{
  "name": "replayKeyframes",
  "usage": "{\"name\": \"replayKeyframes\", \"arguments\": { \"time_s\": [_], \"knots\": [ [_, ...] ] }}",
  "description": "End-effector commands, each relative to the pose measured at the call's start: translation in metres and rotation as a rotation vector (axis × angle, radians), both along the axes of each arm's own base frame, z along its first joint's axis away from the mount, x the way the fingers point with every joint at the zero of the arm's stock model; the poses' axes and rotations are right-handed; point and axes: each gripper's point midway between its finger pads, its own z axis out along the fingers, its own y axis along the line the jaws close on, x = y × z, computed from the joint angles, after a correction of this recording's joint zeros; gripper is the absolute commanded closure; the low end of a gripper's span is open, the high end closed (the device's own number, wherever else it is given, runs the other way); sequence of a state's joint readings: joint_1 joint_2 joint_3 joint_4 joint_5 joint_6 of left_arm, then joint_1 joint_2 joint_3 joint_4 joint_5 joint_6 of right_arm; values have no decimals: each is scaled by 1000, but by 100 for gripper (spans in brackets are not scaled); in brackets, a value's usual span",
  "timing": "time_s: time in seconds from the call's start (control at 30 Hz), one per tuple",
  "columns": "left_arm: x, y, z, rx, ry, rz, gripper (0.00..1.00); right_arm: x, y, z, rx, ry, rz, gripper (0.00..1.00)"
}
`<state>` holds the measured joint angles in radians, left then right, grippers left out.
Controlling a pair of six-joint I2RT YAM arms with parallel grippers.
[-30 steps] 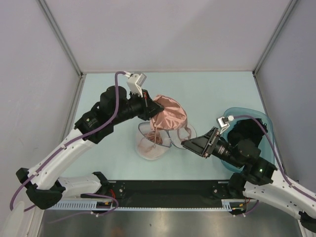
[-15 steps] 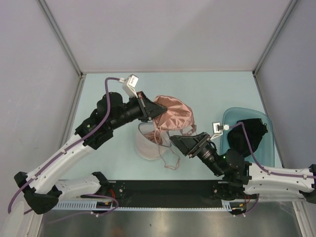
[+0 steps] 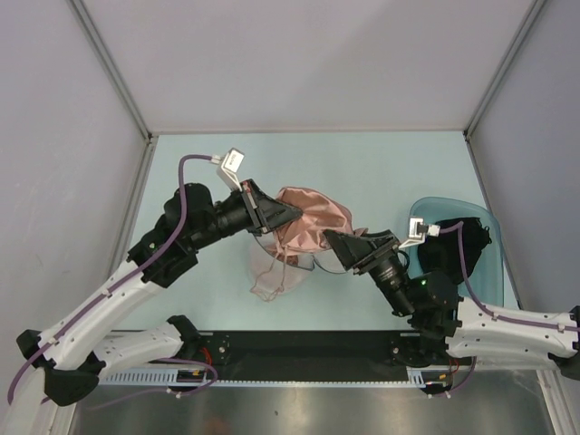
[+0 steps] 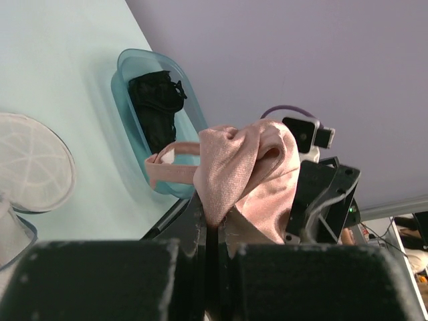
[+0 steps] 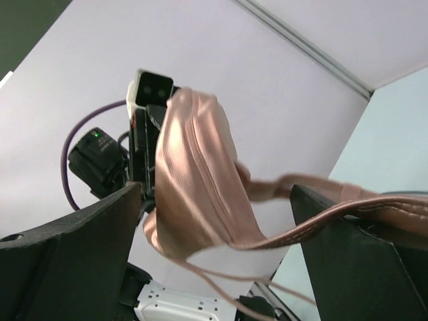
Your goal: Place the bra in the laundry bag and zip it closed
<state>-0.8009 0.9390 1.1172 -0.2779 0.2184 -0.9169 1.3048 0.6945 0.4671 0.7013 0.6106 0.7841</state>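
Observation:
My left gripper (image 3: 283,216) is shut on an edge of the salmon-pink bra (image 3: 315,220) and holds it up above the table. The wrist view shows the fabric pinched between the shut jaws (image 4: 217,231), with the bra (image 4: 249,167) bunched above them. My right gripper (image 3: 335,242) is open at the bra's right side. In its wrist view the cup (image 5: 194,180) hangs between the spread fingers (image 5: 215,194), and a strap (image 5: 374,212) lies over the right finger. The white mesh laundry bag (image 3: 270,279) lies open on the table below the bra; it also shows in the left wrist view (image 4: 30,167).
A translucent teal basin (image 3: 489,237) stands at the right, holding a black garment (image 3: 458,237); both show in the left wrist view, the basin (image 4: 134,70) and the garment (image 4: 157,100). Grey walls enclose the table on three sides.
My left gripper has turned a little with the bra. My right gripper has risen a little beside the bra, and the hanging strap now lies over its finger.

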Motion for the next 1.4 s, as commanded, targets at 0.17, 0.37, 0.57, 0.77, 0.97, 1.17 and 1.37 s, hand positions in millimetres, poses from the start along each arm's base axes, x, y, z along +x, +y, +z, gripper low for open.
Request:
{"name": "replayKeyframes", "arguments": {
  "time_s": [0.17,0.37,0.57,0.77,0.97,1.17,1.37],
  "knots": [
    [-18,-7,2,-23,-21,-101,100,1,-13,44,51,-105,73,0],
    [-13,-7,-1,29,-54,-95,100,-6,-5,37,-55,-57,158,0],
    [-6,-2,6,131,-147,-93,100,-27,-11,4,-278,85,267,0],
    [3,9,13,187,-220,-36,100,-54,-25,-21,-319,224,377,0],
    [-7,17,42,134,-384,-52,100,-76,-26,-35,-313,261,491,0],
    [-30,12,62,128,-486,-193,100,-97,-28,-24,-538,-30,578,0],
    [-50,15,69,137,-558,-287,100,-105,-13,13,-384,-60,659,0]
  ]
}}
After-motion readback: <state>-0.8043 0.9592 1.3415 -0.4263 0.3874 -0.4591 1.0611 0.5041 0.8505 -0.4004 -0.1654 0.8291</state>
